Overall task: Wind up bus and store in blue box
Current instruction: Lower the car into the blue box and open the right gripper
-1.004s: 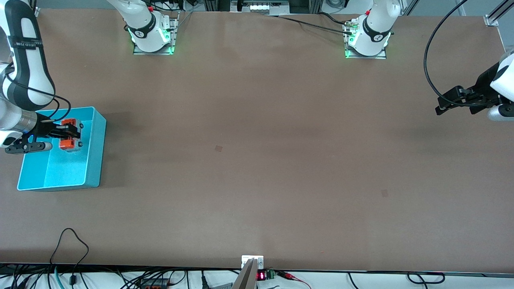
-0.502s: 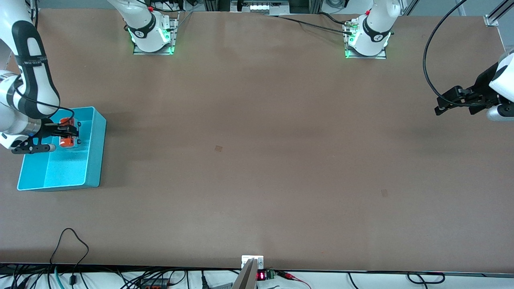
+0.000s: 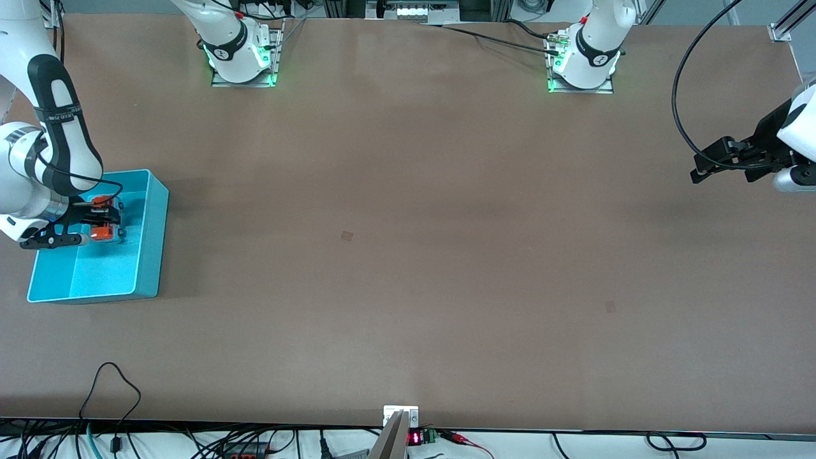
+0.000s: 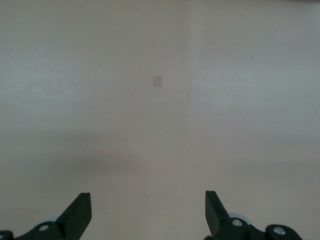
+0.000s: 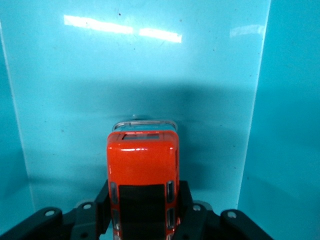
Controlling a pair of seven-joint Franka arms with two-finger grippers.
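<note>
- While clamped on the small orange toy bus (image 5: 143,170), the right gripper (image 3: 102,218) sits inside the rectangular cyan-blue plastic box (image 3: 148,255).
- Left gripper (image 4: 148,212) waits with fingers spread over the brown table (image 3: 408,255).

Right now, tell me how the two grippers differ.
The right gripper is shut on the bus; the left gripper is open and holds nothing. The right gripper is inside the blue box; the left gripper waits over bare table at its arm's end. Both have black fingers.
</note>
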